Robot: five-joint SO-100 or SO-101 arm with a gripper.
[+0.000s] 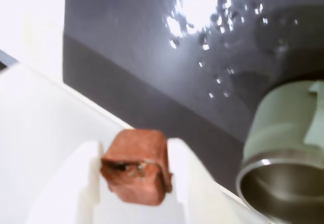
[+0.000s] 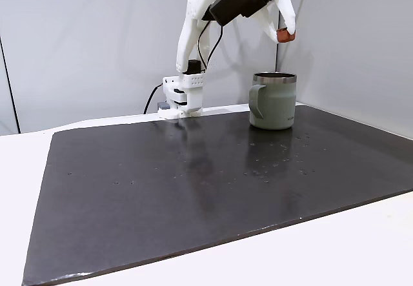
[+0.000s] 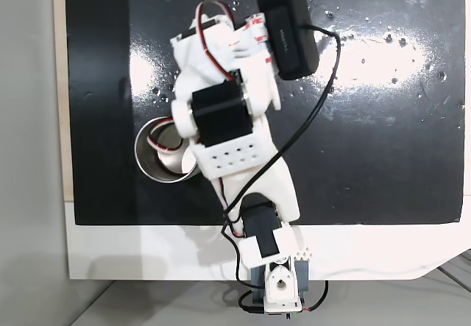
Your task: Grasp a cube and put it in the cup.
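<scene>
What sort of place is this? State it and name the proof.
Probably a bare tabletop robot test bench: a white desk arm clamped at the edge of a large black mat, plain grey walls, a lone sage-green mug.

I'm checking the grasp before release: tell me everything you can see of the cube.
The cube is a small terracotta block with rounded edges and a chipped, darker patch on one face. It is pinched between the white fingers of the tool, tilted, held in the air above the cup and slightly to the right of its rim in a fixed view.
</scene>
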